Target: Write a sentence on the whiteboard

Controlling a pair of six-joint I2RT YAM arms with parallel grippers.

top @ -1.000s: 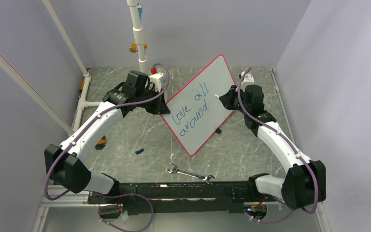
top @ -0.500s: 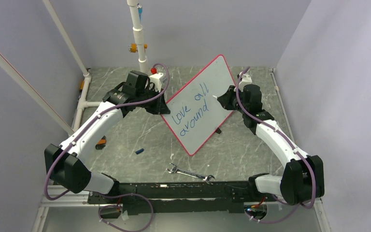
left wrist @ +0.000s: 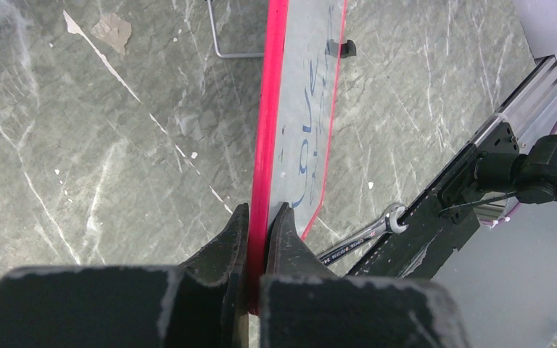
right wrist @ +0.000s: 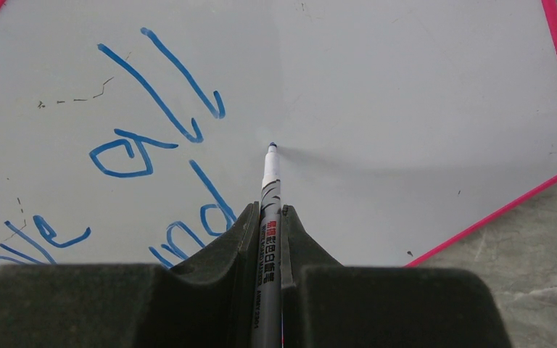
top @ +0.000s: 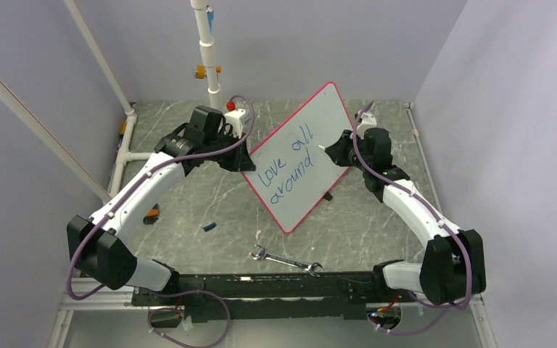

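The whiteboard [top: 320,116], white with a red-pink rim, stands tilted on the table. Blue words of the sentence [top: 286,170], "love all around", run across it in two lines. My left gripper [top: 249,157] is shut on the board's left rim; in the left wrist view the red rim [left wrist: 272,109] sits pinched between the fingers of that gripper [left wrist: 261,210]. My right gripper [top: 339,148] is shut on a white marker [right wrist: 269,188]. The marker's blue tip meets the board [right wrist: 421,80] just right of the blue "all" [right wrist: 152,109].
A silver wrench [top: 285,259] lies near the front rail [top: 261,286]; the left wrist view also catches the wrench [left wrist: 362,235]. A small blue cap [top: 209,227] lies left of the board. White pipes [top: 207,51] rise at the back.
The right wrist has shifted slightly down and toward the board, and the marker tip has moved a little left. The left arm and board have stayed still.
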